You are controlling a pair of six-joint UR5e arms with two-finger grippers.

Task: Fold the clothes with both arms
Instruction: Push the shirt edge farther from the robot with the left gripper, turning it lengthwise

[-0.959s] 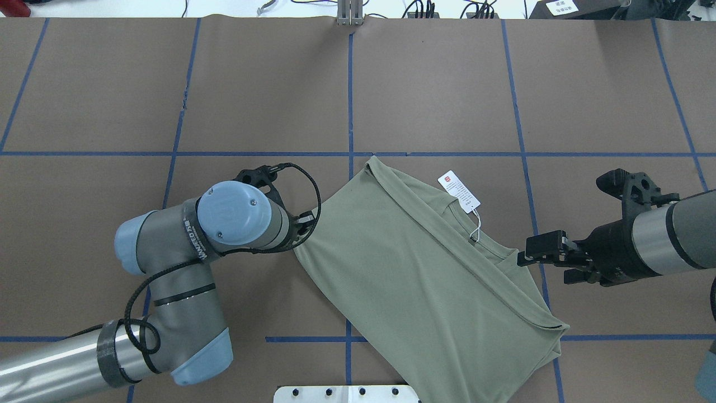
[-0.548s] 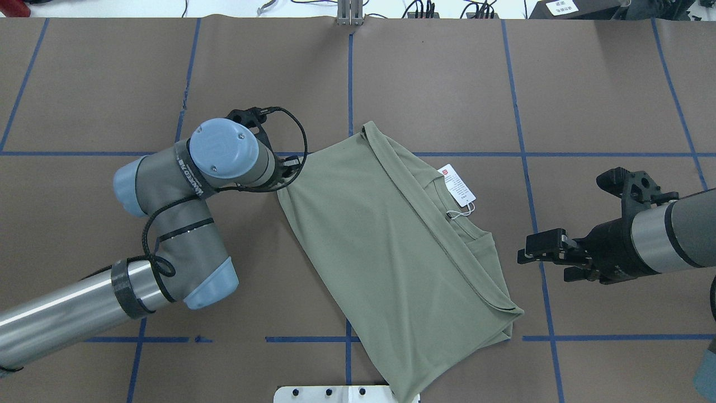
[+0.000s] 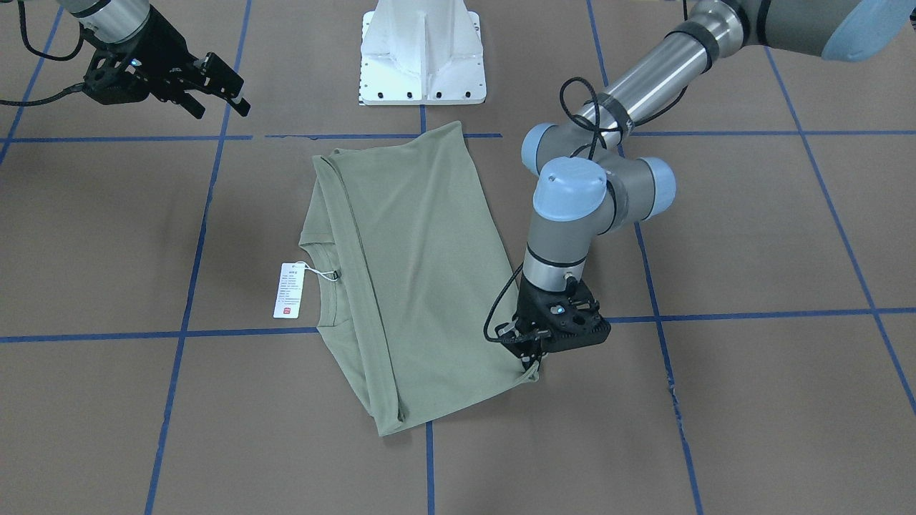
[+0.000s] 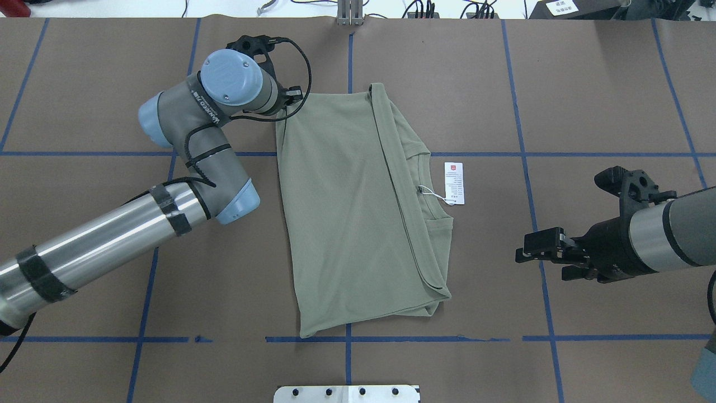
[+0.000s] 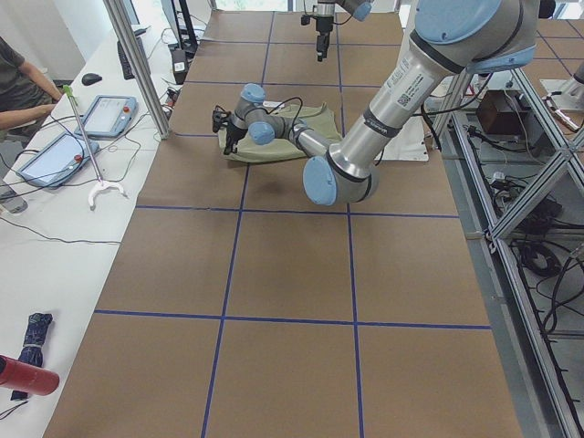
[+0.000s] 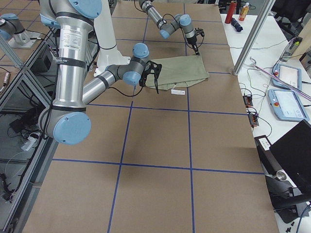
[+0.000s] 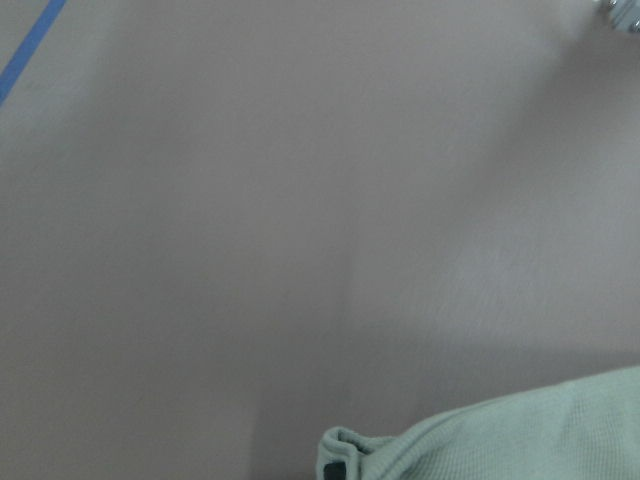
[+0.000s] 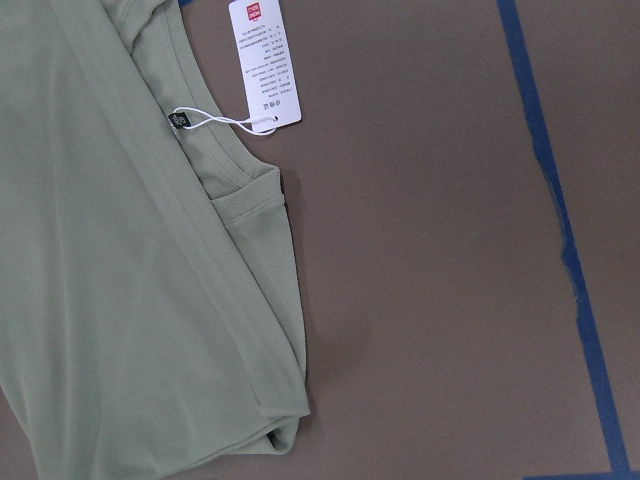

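The sage-green shirt point(image 4: 358, 212) lies folded lengthwise and flat at the table's middle. It also shows in the front-facing view point(image 3: 408, 272). Its white hang tag point(image 4: 454, 183) lies on the table beside the neck. My left gripper point(image 3: 531, 363) is shut on the shirt's far left corner, low at the table. In the overhead view my left gripper point(image 4: 286, 105) is mostly hidden under its wrist. The left wrist view shows that pinched corner point(image 7: 480, 440). My right gripper point(image 4: 528, 256) is open and empty, hovering right of the shirt. The right wrist view shows the neck and tag point(image 8: 265, 60).
The white pedestal base point(image 3: 422, 50) stands at the near edge behind the shirt. Blue tape lines point(image 4: 520, 154) grid the brown table cover. Cables point(image 4: 425, 8) lie past the far edge. A side desk with tablets point(image 5: 105, 114) and a seated person point(image 5: 18, 82) is beside the table.
My left gripper has dragged the shirt's corner away from the robot. The shirt slid and turned from a diagonal to lie straight. The right arm has barely moved.
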